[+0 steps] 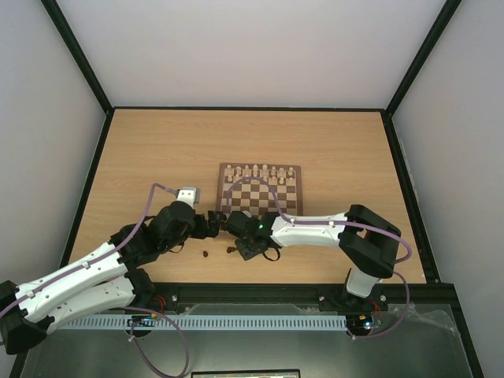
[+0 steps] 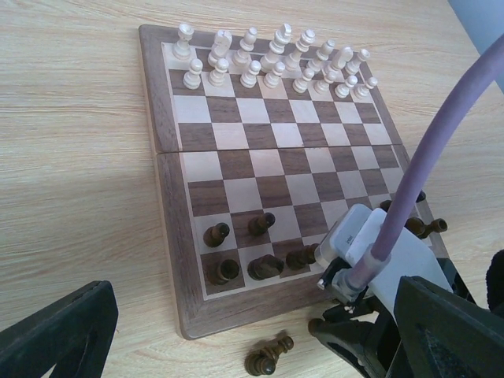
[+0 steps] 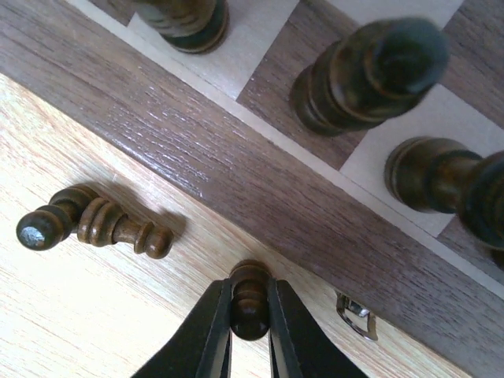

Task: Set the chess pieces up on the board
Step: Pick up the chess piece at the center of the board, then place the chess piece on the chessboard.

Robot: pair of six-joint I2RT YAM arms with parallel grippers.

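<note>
right fingers [image 3: 206, 339]: pinching dark piece [image 3: 250, 277] on table [image 3: 79, 323] just beside board [image 3: 260, 185] border, for lift onto its square
left fingers [image 2: 59, 335]: wide open, empty, held aside
fallen piece [image 3: 94, 224]: lying nearby, likely next

Light wood-grain desk [image 1: 157, 142], laminate look, w/ black trim [image 1: 89, 185] along its sides. Plain pale panels on 3 sides: back wall [image 1: 252, 47], left wall [image 1: 35, 157], right wall [image 1: 465, 157]. Black posts [image 1: 79, 55] run up from the rear corners. Near edge: black rail [image 1: 252, 293], then white slotted strip [image 1: 260, 323]. Light soft & even, shadows faint.
</note>
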